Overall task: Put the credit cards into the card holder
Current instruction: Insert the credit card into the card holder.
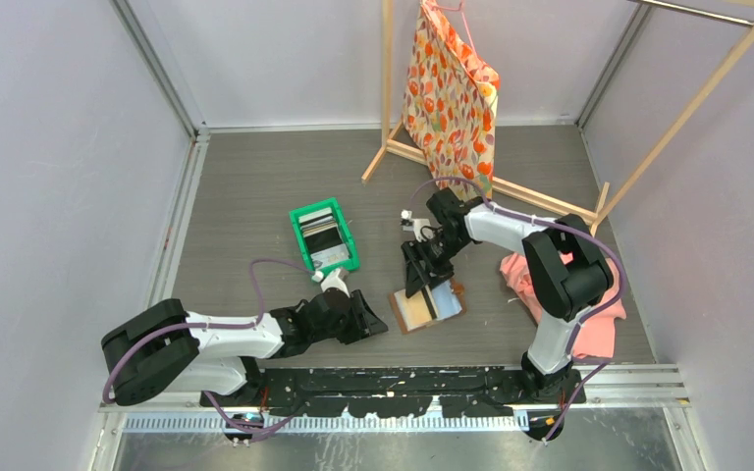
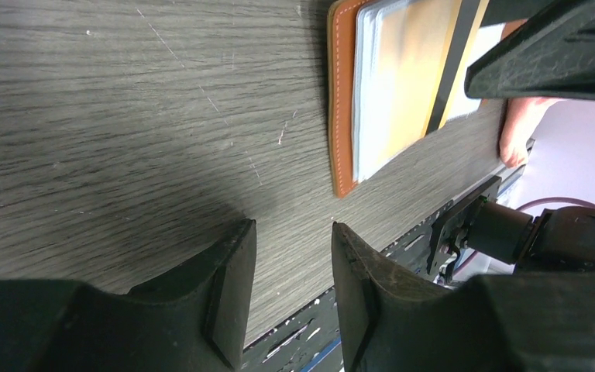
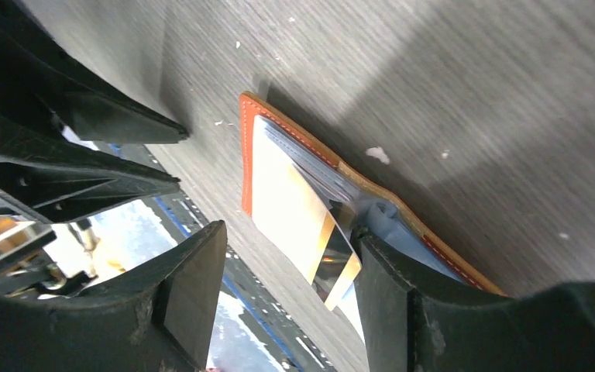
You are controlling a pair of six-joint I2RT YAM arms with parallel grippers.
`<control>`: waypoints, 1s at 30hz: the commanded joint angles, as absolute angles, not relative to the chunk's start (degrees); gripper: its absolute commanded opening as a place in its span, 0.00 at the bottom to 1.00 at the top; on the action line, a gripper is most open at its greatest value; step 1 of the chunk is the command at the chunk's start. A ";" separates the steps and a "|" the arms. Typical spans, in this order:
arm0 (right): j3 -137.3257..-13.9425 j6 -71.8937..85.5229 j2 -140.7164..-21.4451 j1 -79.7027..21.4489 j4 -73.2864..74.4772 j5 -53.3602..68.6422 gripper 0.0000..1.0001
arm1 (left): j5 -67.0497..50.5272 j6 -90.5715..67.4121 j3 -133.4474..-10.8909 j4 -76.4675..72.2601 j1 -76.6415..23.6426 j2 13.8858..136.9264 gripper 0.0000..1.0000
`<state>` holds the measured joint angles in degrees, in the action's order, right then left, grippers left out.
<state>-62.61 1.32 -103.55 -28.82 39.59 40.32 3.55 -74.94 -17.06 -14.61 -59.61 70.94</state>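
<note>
Directly over the open card holder (image 3: 372,186), the right end effector (image 3: 283,263) hangs with its fingers well apart and nothing clamped between them. A tan credit card (image 3: 294,209) with a dark stripe lies between them on the holder's light-blue lining. The card's long axis slants across the holder, and its striped end lies within the holder's outline; whether it sits in a slot cannot be told.

The left end effector (image 2: 290,263) rests low over the worktop (image 1: 255,177), just beside the holder's stitched brown edge, with its fingers parted and empty.

From above, the holder lies near the arms' bases, under the right end effector and to the right of the left one. More credit cards (image 1: 322,235) stand in a green bin (image 1: 314,207), which lies farther out on the worktop, beyond the left end effector and slightly to its left.

The left arm is judged the nearer to that bin for the next pick, and the right the nearer to the tan card
</note>
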 commanded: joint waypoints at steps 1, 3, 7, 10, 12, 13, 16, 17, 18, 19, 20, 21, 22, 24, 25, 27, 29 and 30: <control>-67.31 -5.83 -102.09 -29.59 44.61 33.68 0.65 | 4.41 -71.21 -16.24 -13.59 -59.73 70.67 0.43; -68.33 -7.73 -102.13 -30.04 45.41 31.73 0.65 | 4.33 -70.74 -16.26 -13.83 -59.74 70.51 0.43; -70.14 -12.12 -101.88 -31.44 46.59 27.44 0.66 | 4.22 -70.18 -16.18 -14.13 -59.74 69.91 0.43; -71.41 -15.15 -101.38 -32.46 47.08 24.26 0.67 | 4.15 -69.85 -16.16 -14.24 -59.76 69.47 0.44; -72.04 -16.20 -100.89 -32.82 46.88 22.80 0.68 | 4.13 -69.63 -16.17 -14.30 -59.75 69.27 0.44; -72.30 -16.61 -100.70 -32.86 46.87 22.24 0.68 | 4.13 -69.55 -16.24 -14.37 -59.71 69.18 0.44; -73.46 -17.62 -101.02 -33.23 46.63 20.30 0.69 | 4.05 -68.97 -16.51 -14.50 -59.76 69.17 0.44; -73.82 -17.74 -101.07 -33.26 46.60 20.02 0.69 | 4.04 -68.85 -16.60 -14.64 -59.77 69.17 0.44; -74.00 -17.91 -101.12 -33.23 46.63 19.96 0.69 | 3.98 -68.76 -16.61 -14.90 -59.74 69.29 0.44; -74.43 -18.11 -100.94 -33.22 46.85 20.28 0.69 | 3.96 -68.69 -16.61 -15.12 -59.76 69.45 0.44; -74.66 -18.38 -100.73 -33.22 47.11 20.84 0.70 | 3.83 -68.57 -16.61 -15.50 -59.74 69.64 0.44; -74.80 -18.39 -100.35 -33.24 47.19 21.41 0.71 | 3.64 -68.41 -16.61 -15.86 -59.73 69.88 0.44; -75.05 -18.53 -100.30 -33.23 47.43 22.03 0.71 | 3.38 -68.27 -16.68 -16.36 -59.76 70.26 0.45; -76.04 -18.77 -100.78 -33.25 48.25 23.29 0.73 | 2.81 -67.99 -16.79 -17.22 -59.77 70.90 0.45; -76.65 -19.14 -101.26 -33.29 49.26 24.06 0.74 | 2.66 -67.90 -16.91 -17.55 -59.74 71.18 0.45; -77.40 -19.72 -102.12 -33.38 49.99 24.07 0.74 | 2.24 -67.74 -17.11 -17.97 -59.73 71.69 0.44; -77.70 -21.00 -102.27 -33.59 49.87 22.16 0.74 | 1.97 -67.55 -17.22 -18.25 -59.77 71.80 0.45; -77.70 -21.94 -102.08 -33.81 49.67 22.00 0.74 | 1.92 -67.46 -17.23 -18.42 -59.77 71.81 0.45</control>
<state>-75.02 -18.41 -103.53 -33.19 48.86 22.57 2.44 -69.52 -16.88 -16.47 -59.61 71.07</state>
